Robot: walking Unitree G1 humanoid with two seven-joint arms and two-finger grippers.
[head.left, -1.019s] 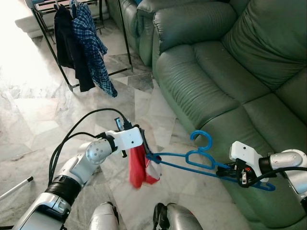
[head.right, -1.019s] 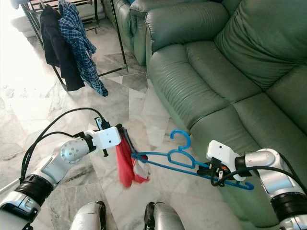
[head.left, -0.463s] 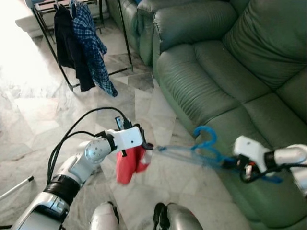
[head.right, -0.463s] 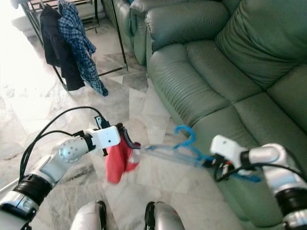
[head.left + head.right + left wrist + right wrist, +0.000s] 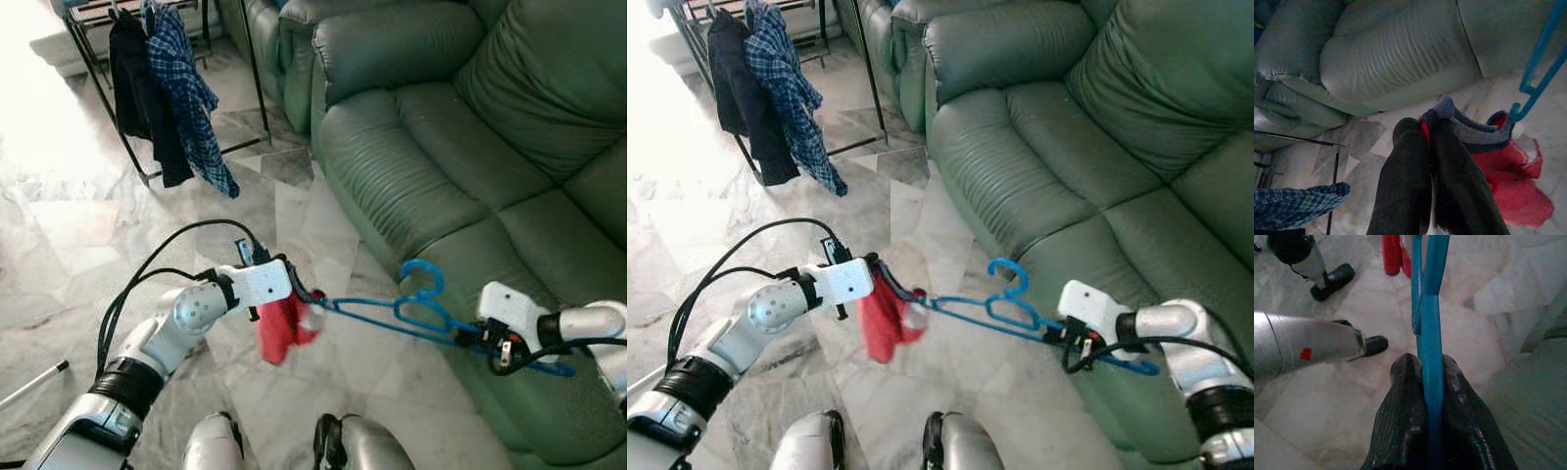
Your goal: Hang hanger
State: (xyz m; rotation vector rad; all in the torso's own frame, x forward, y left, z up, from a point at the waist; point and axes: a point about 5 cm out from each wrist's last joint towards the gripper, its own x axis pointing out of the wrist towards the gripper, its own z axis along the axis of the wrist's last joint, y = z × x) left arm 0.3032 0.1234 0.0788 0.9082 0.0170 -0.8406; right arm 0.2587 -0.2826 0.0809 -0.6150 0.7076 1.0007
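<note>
Blue hanger (image 5: pixel 392 315), red garment (image 5: pixel 282 326) w/ grey collar, green sofa (image 5: pixel 460 147), blue plaid shirt (image 5: pixel 186 88), white marble floor (image 5: pixel 59 235)

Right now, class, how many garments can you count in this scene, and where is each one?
3. A black garment and a blue plaid shirt hang on the rack; a red garment is pinched in the left gripper. Others may hide behind them.

One blue hanger (image 5: pixel 421 313), one red garment (image 5: pixel 284 326), two hanging garments (image 5: pixel 167 93), one green sofa (image 5: pixel 470 147).
</note>
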